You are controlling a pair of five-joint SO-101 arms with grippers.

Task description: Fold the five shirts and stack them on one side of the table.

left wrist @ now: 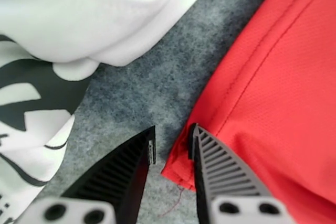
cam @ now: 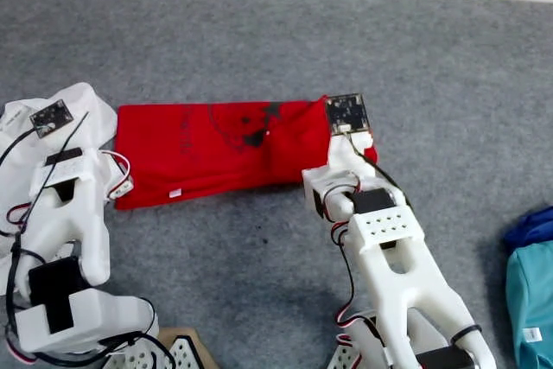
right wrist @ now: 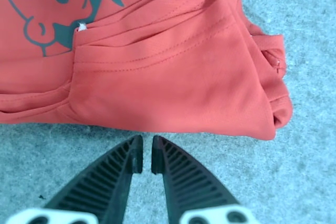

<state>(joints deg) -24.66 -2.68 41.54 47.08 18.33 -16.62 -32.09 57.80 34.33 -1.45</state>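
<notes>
A grey table [cam: 259,32] is seen from above, with 2 white arms reaching over it from the near edge. A red shirt [cam: 207,157] is laid across the middle of the table as a long folded band, a dark print showing on its upper face. Its right end is bunched into several layered folds, which are seen closely in the right wrist view [right wrist: 173,77].

A white shirt [cam: 95,118] with a dark print is heaped at the table's left side, just beside the red shirt's left end; a strip of bare table is left between them in the left wrist view. At the right edge a teal shirt [cam: 534,300] is laid, with a blue shirt [cam: 531,226] just beyond it.

The left arm [cam: 60,239] is held over the white shirt. Its gripper [left wrist: 172,148] is seen narrowly parted above the red shirt's left corner, with nothing clamped.

The right arm [cam: 389,239] is stretched to the red shirt's right end. Its gripper [right wrist: 145,153] is drawn almost fully closed and empty, poised over bare table just short of the shirt's folded edge.
</notes>
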